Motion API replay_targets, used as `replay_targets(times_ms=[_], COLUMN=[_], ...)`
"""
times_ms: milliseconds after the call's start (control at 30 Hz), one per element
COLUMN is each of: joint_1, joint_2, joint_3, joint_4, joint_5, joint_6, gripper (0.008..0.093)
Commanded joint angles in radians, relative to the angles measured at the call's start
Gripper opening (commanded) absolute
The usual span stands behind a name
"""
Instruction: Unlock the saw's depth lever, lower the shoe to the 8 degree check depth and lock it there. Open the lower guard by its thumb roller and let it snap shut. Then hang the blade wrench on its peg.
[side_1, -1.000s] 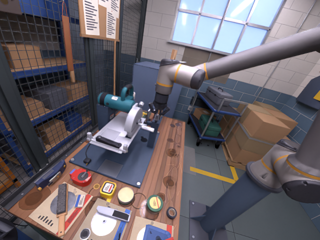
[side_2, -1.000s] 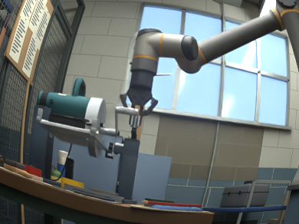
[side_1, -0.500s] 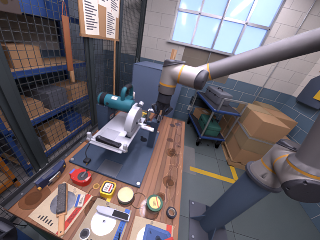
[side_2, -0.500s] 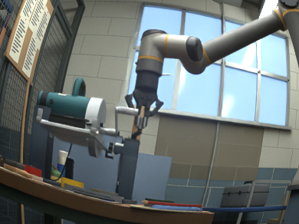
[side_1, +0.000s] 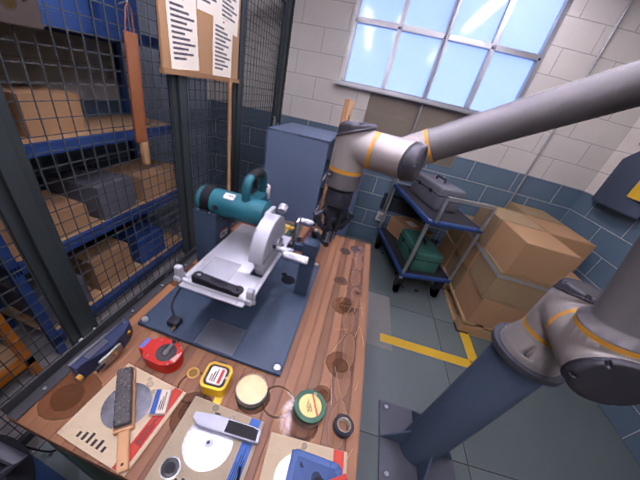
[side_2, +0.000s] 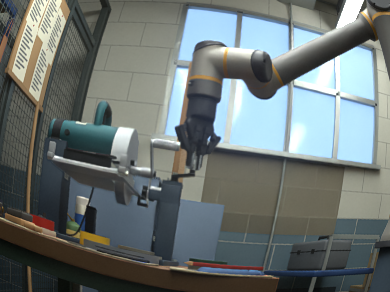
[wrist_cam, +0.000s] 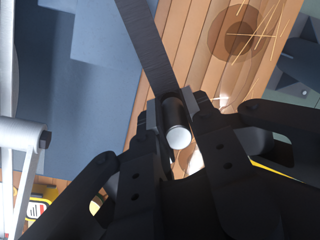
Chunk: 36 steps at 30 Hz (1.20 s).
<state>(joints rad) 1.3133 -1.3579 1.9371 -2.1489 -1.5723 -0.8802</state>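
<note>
The blade wrench (wrist_cam: 155, 64) is partly hidden by my fingers: its dark flat bar runs away from me over the bench, and its round handle end (wrist_cam: 176, 124) sits clamped in my closed gripper (wrist_cam: 172, 108) (side_1: 326, 227) (side_2: 196, 155). I hang above the bench's far end, just right of the teal circular saw (side_1: 243, 217) (side_2: 95, 145), which sits tilted on its blue stand with its grey shoe (side_1: 222, 271) sloping down. A silver cylinder (side_2: 165, 145) on the saw's right side lies level with my fingers. I cannot make out the peg.
The blue stand post (side_1: 305, 263) rises directly under my gripper, and a tall blue cabinet (side_1: 297, 160) stands behind. Mesh fencing (side_1: 77, 181) walls the bench's left side. Tape measures, rolls and cards (side_1: 217, 398) crowd the near end. A cart (side_1: 424, 227) and boxes stand on the right.
</note>
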Motion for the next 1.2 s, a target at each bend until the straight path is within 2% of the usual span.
replay_targets(times_ms=[0,700,1167], joint_1=[-0.001,-0.053,-0.081], joint_2=[-0.002,-0.038,-0.044], joint_3=[0.001,0.046,0.054], joint_4=[-0.002,-0.011,-0.012], joint_5=[0.002,0.002,0.002], joint_6=[-0.023,-0.579,-0.85], gripper=[0.008,0.008,0.008])
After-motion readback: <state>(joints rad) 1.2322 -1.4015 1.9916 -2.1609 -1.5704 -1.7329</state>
